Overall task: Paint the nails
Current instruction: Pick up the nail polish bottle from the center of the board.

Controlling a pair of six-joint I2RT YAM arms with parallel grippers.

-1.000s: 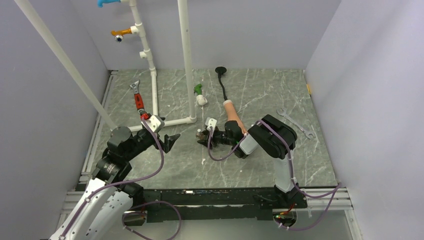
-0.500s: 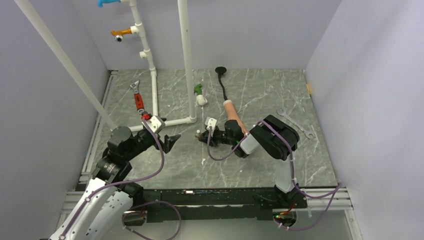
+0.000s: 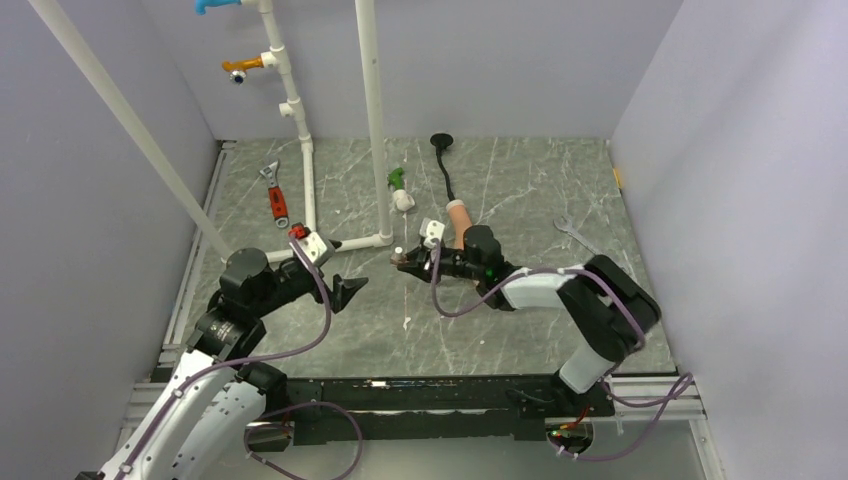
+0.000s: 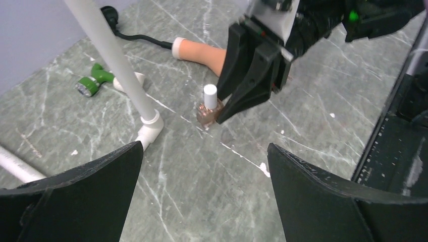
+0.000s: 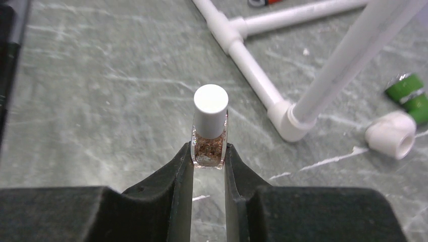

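Opening the bottle is the step in hand: the right hand (image 5: 208,154) pinches the capped polish bottle (image 5: 210,136) upright at mid-bench, with the left hand (image 4: 204,148) spread nearby. The nails are probably hidden under the right arm, to the right of the bottle. Next the left hand must grip and unscrew the cap.

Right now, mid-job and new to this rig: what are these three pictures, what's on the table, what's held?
Two robot arms, each ending in a two-finger gripper. The wide picture looks down from above and behind them; the other two come from cameras on each wrist. The right gripper is clamped on an upright polish bottle with a white cap. The left gripper is open and empty. On the table: a rubber mannequin hand, its nails hidden by the right arm, white pipes, a green fitting, a red-handled wrench, a silver wrench.
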